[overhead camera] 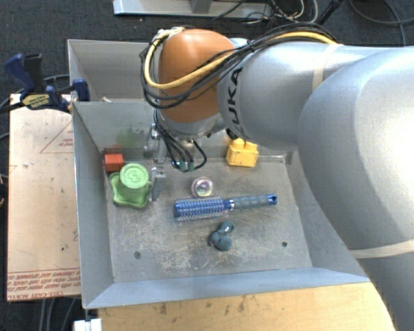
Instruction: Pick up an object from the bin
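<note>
Hanging low at the left of the bin [93,219], the gripper [159,174] sat just beside the green round-capped pot [131,183], likely lined up to take it, though whether spread or pressed together could not be told.

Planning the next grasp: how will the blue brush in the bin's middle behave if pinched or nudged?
The blue brush looks like rigid plastic, so it should stay stiff. Its long, round handle suggests it may roll or pivot if nudged off-centre. The bristled end probably gives, so a pinch there may slip.
</note>
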### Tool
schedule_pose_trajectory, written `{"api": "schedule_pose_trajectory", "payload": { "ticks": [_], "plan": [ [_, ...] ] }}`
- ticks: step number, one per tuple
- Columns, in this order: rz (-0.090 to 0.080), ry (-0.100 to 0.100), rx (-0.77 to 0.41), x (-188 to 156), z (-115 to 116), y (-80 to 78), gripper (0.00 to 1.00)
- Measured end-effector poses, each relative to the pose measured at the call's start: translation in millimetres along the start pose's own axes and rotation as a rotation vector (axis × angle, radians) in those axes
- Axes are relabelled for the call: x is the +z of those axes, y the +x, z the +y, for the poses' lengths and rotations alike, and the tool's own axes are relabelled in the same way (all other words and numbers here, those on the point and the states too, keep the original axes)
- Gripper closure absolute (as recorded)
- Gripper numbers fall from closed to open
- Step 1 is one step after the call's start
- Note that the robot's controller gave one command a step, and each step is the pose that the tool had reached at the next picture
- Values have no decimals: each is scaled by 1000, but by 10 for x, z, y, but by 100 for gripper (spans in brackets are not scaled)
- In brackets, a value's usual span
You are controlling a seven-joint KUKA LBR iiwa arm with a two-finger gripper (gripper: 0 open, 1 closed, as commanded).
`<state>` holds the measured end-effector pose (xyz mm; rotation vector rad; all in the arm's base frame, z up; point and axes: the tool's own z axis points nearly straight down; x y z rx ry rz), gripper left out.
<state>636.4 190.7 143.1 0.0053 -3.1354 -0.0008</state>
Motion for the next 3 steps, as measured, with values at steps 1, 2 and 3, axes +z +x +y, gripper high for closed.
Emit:
{"api": "schedule_pose_trajectory", "payload": {
  "ticks": [1, 2, 3],
  "plan": [
    [-9, -3, 325, 592, 160, -112, 0],
    [-3, 0, 327, 622, 150, -100, 100],
    [-17, -4, 239, -742, 111, -70, 100]
  ]
}}
